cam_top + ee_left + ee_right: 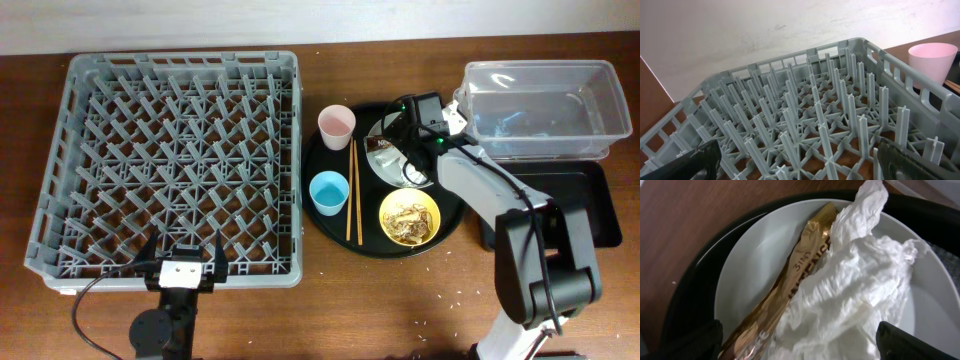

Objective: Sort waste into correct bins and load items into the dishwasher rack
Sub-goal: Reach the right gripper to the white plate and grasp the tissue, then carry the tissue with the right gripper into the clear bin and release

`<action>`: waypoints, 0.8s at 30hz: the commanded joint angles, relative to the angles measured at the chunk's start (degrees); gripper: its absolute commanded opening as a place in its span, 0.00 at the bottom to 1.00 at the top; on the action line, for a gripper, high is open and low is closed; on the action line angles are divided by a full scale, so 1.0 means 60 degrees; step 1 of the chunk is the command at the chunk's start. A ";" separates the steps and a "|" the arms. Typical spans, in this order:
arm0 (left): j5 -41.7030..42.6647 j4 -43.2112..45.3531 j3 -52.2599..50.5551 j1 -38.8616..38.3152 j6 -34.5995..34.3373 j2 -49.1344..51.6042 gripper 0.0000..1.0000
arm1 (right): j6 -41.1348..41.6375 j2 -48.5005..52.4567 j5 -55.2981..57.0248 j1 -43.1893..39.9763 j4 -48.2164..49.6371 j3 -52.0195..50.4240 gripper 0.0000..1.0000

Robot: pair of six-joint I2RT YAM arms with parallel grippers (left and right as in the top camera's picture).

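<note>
Right gripper (800, 342) is held spread over the napkin (860, 295) and wrapper (805, 255) on the plate (755, 265).
Both could be pinched together, since the wrapper is half buried under the paper, and binned wrongly.

I see a brown wood-grain table (300, 320). On the large round black tray (335, 232): a pink cup (336, 125), a light-blue cup (327, 192), tan wooden chopsticks (351, 190), a yellow bowl (385, 205) of beige-brown crumbs (410, 220), a round white plate (755, 265), a crumpled white paper napkin (855, 290) and a shiny gold-brown wrapper (790, 290) with printed lettering. Left of that tray is a grey peg-grid plastic rack (170, 160). Right of it are a clear plastic tub (540, 68) and a flat black rectangular tray (600, 200).
</note>
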 commanded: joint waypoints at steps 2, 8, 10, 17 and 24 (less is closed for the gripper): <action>0.0073 -0.0007 -0.0055 0.0058 0.0040 -0.0055 0.99 | 0.0146 0.0561 0.0313 0.0029 0.0058 0.0146 0.98; 0.0073 -0.0007 -0.0055 0.0058 0.0040 -0.0058 0.99 | 0.0146 0.0750 0.0197 0.0029 0.0047 0.0146 0.60; 0.0073 -0.0007 -0.0055 0.0058 0.0040 -0.0055 0.99 | 0.0146 0.0750 0.0197 0.0040 0.0029 0.0146 0.30; 0.0073 -0.0007 -0.0055 0.0058 0.0040 -0.0058 0.99 | -0.0550 0.0608 -0.0393 0.0036 0.0025 0.0200 0.04; 0.0073 -0.0007 -0.0055 0.0058 0.0040 -0.0055 0.99 | -0.2758 -0.1115 -0.0484 -0.0040 -0.0521 0.1155 0.04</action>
